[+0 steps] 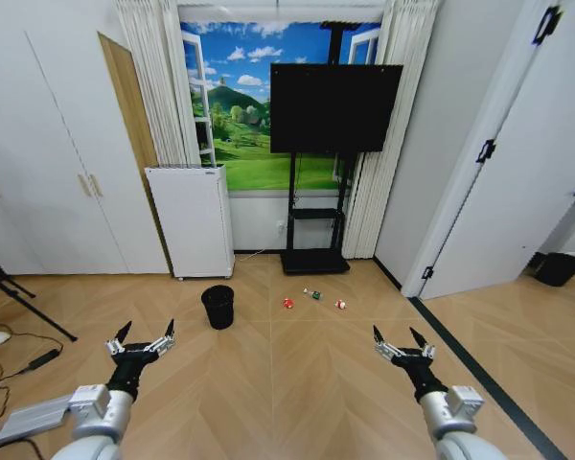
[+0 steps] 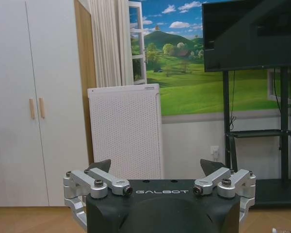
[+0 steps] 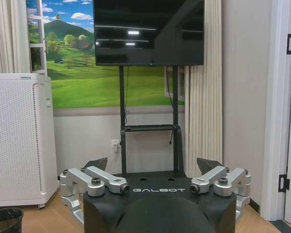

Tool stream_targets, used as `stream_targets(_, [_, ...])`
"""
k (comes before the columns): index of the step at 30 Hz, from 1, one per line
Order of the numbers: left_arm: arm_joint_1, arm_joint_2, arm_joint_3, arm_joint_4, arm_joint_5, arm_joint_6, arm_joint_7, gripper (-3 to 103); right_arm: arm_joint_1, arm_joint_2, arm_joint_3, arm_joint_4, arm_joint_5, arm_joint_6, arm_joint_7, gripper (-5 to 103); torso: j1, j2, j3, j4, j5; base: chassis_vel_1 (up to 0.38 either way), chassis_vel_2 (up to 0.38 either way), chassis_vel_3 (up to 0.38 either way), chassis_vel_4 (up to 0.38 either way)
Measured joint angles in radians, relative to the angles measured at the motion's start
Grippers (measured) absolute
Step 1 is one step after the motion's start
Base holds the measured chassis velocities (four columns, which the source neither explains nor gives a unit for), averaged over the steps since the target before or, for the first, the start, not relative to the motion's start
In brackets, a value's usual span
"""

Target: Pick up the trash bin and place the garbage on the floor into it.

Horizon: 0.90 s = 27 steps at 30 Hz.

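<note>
The trash bin (image 1: 218, 307), a small black mesh wastebasket, stands upright on the wooden floor (image 1: 297, 383) ahead of me; its rim (image 3: 5, 218) also shows in the right wrist view. To its right lie the garbage pieces: a red can (image 1: 287, 303), a tiny bottle with green label (image 1: 315, 294) and a red-and-white packet (image 1: 340, 305). My left gripper (image 1: 146, 333) hangs open near the bottom left, well short of the bin, holding nothing. My right gripper (image 1: 398, 335) is open too, at the bottom right, short of the garbage.
A white perforated appliance (image 1: 192, 220) stands against the back wall beside the bin. A black TV stand (image 1: 314, 259) with a screen is behind the garbage. Cables and a tripod leg (image 1: 19, 302) lie at the left. A dark strip (image 1: 479, 369) crosses the floor at the right.
</note>
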<state>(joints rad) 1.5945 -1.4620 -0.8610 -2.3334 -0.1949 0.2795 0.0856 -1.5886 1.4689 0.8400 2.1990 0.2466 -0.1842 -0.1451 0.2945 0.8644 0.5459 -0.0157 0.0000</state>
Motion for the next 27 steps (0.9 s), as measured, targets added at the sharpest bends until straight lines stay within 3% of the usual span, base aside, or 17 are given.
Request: stream_targets(27, [0.009,-0.001,-0.005,-0.017,0.003,0.004,0.002,100,0.002,-0.008,0.01,-0.002,-0.01,0.0,-0.006,100,0.0,0.0,0.0,-0.0002,0.0,-0.019,0.016,0.018,-0.015])
